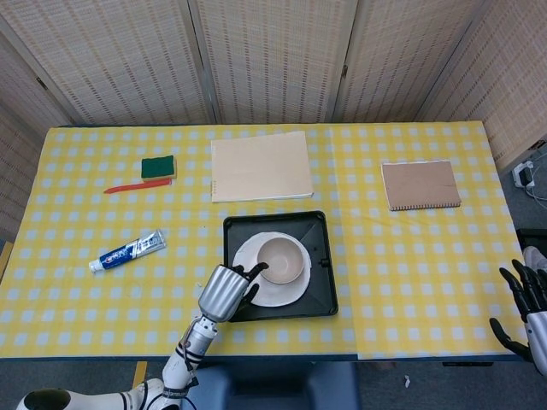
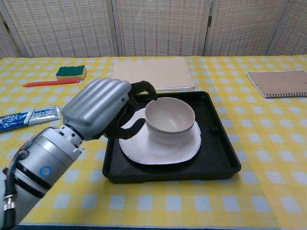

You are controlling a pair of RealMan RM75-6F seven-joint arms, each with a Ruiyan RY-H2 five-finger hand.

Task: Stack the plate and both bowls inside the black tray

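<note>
Checked tablecloth (image 1: 410,273): only head view shows your right hand (image 1: 523,312), fingers spread, empty. Black tray (image 2: 220,158) holds plate (image 2: 158,151) under nested bowls (image 2: 170,120); left hand (image 2: 98,110) at its 9 o'clock, loosely open, empty.

No text can be read for certain. The toothpaste tube (image 1: 128,250), well to the left of the left hand (image 1: 224,291), carries blue and white brand lettering, too small and blurred to make out in either view. A small round blue mark on the left arm's wrist (image 2: 45,169) is also illegible.
</note>
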